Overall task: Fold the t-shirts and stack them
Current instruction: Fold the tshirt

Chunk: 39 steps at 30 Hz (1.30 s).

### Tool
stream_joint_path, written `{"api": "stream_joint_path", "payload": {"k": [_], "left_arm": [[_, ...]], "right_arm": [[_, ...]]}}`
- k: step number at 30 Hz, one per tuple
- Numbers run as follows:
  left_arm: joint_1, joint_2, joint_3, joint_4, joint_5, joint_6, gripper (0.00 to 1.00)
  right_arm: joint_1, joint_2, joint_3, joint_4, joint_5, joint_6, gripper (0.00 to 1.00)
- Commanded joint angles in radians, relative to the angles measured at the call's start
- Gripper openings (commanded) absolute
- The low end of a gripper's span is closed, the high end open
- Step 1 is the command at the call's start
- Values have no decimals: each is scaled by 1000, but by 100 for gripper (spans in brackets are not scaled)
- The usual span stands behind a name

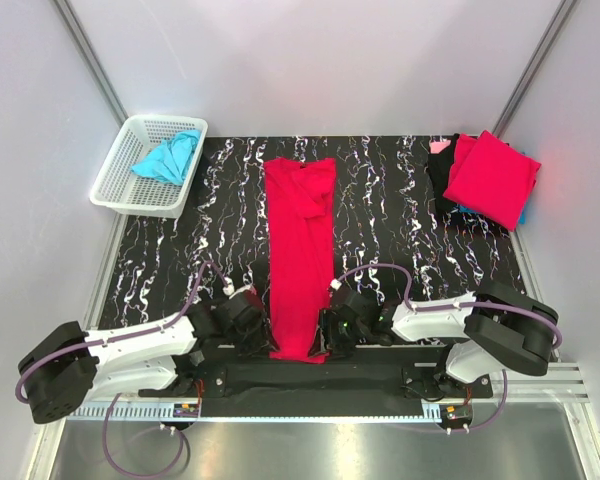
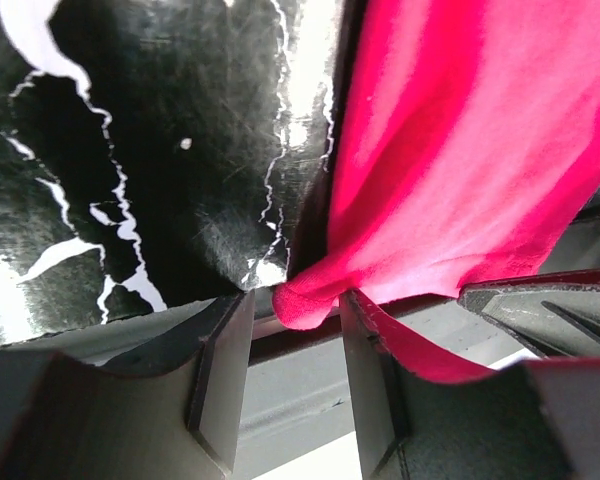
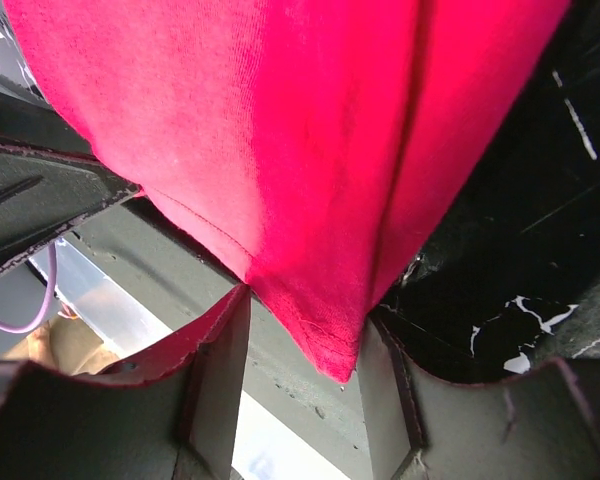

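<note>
Where both end effectors straddle the red t-shirt, contact is unclear.

Crimson t-shirt folded lengthwise, red stack far-right

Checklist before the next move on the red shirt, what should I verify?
1. Left claw straddles a near corner of the shirt: ok.
2. Right claw straddles the other near corner: ok.
3. Claws closed on cloth: not ok, both open.
4. The shirt lies as a straight strip: ok.
5. Stack at far right, apart from the strip: ok.
</note>
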State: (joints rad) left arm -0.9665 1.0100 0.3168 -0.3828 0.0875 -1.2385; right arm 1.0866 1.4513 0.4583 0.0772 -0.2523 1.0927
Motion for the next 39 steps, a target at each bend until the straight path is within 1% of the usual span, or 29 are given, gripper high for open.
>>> {"api": "stream_joint_path", "payload": {"k": [1, 3, 4, 5, 6, 7, 8, 9, 10, 11, 12, 19, 25, 29, 34, 38, 39], "left_arm": [[-5, -17, -22, 87, -61, 37, 44], [-5, -27, -50, 131, -57, 28, 42], [-5, -28, -57, 149, -51, 28, 34], [-5, -30, -70, 175, -37, 22, 30], [-6, -31, -73, 186, -34, 20, 24], [-6, -31, -74, 194, -28, 22, 11], [-6, -30, -74, 194, -26, 22, 5], [-6, -31, -74, 194, -25, 22, 1], [-6, -33, -74, 194, -22, 22, 0], [-6, -36, -74, 194, -19, 20, 0], [-6, -37, -73, 194, -15, 20, 0], [-6, -59, -64, 196, 1, 24, 0], [-12, -122, -41, 176, 5, 22, 0], [-18, -166, -2, 128, -11, 37, 0], [-23, -206, 42, 65, -49, 63, 0], [-24, -232, 112, -37, -84, 71, 0], [-24, -241, 125, -56, -118, 70, 0]], "right_arm": [[10, -3, -4, -28, 85, -25, 52], [9, -14, -7, -36, 90, -25, 52], [9, -20, -7, -40, 93, -25, 51], [10, -23, -6, -47, 93, -24, 51], [10, -25, -3, -50, 94, -25, 50], [10, -32, -4, -53, 96, -25, 48], [7, -34, 0, -59, 99, -25, 46], [10, -35, 2, -62, 99, -27, 42], [10, -37, 5, -63, 99, -28, 36], [10, -37, 9, -71, 99, -31, 13], [10, -45, 14, -73, 100, -31, 1], [13, -107, 45, -175, 125, -50, 0], [19, -183, 75, -249, 125, -63, 0], [27, -221, 97, -299, 131, -76, 0], [29, -267, 157, -391, 186, -131, 0], [27, -308, 223, -468, 238, -158, 0], [29, -313, 233, -479, 248, -171, 0]]}}
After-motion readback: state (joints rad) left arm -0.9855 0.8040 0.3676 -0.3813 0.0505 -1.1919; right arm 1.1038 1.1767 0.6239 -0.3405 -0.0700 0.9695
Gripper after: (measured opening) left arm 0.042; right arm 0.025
